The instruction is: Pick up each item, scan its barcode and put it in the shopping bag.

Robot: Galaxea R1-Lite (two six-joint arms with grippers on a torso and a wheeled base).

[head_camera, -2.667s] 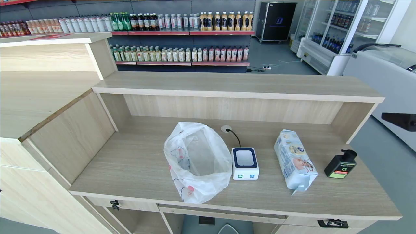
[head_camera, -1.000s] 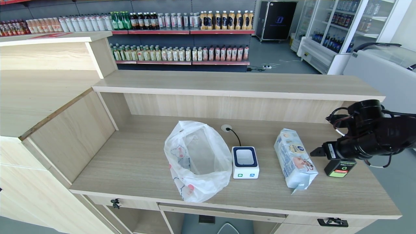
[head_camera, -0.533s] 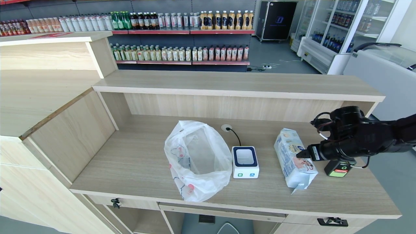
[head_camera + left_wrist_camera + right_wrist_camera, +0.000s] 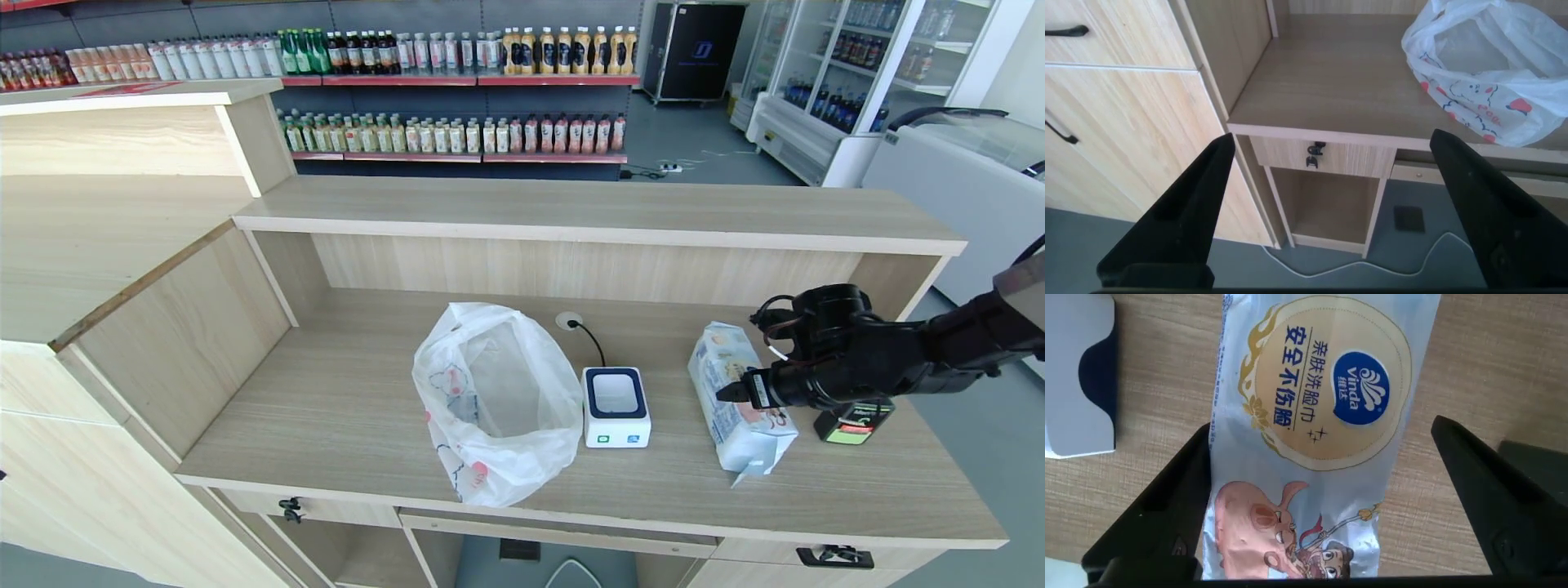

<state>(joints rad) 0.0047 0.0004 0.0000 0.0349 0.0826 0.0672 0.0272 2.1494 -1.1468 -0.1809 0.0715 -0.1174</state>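
Note:
A pale blue wipes pack (image 4: 739, 400) lies on the wooden counter (image 4: 343, 408), to the right of the white barcode scanner (image 4: 615, 407). My right gripper (image 4: 737, 390) hovers just above the pack, open. In the right wrist view the pack (image 4: 1315, 433) lies between the two dark fingers (image 4: 1151, 531). A black pump bottle (image 4: 851, 425) stands right of the pack, partly hidden by my right arm. The white plastic shopping bag (image 4: 494, 404) sits open left of the scanner. My left gripper (image 4: 1331, 237) hangs open higher than the counter's front edge, with the bag (image 4: 1494, 65) below it.
A raised shelf (image 4: 596, 216) and a side wall enclose the counter at the back and on the left. The scanner's cable (image 4: 589, 341) runs to a hole behind it. Drawers with black handles (image 4: 834, 559) sit under the front edge. Bare counter lies left of the bag.
My right arm has come in from the right, passed over the black bottle and moved left until its open gripper is above the wipes pack. Nothing on the counter has moved.

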